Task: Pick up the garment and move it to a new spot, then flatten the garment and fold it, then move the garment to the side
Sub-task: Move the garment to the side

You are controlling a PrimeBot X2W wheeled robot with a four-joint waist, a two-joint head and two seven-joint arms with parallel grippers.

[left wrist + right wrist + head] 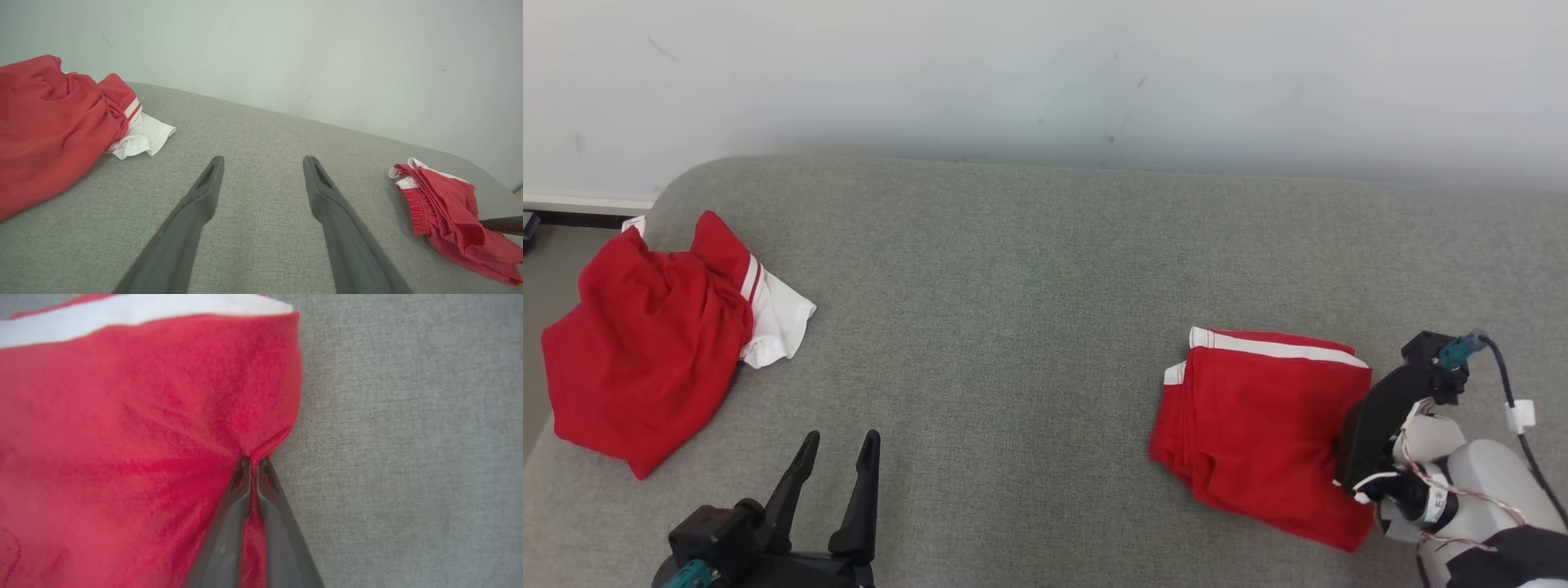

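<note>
Right gripper (253,460) is clamped down tight, fingers pressed together with a bit of red cloth pinched between the tips. You can see the fabric puckering into a little fold right where they bite. What it has is the folded red garment (1258,425), grabbed at its right-hand edge, close to the corner below the white band (143,314). Going for the edge makes sense to me: with a pinch there the whole stack can be dragged or lifted without the fingers digging under the layers.

The garment itself sits toward the right of the grey cushion (1029,286), lying flat, and it looks folded over into a compact rectangle. So my guess is the folding part is done and this grip is for the last bit, shifting it off to the side. One risk is that a pinch on one point might catch only the top layer, and then the fold would peel open when it moves.

Left gripper (841,437) is wide open and holding nothing, low at the near left, well apart from the action, probably just parked out of the way. Off at the far left there's a crumpled red and white garment (645,343) bunched near the cushion's edge, not touched by anything.
</note>
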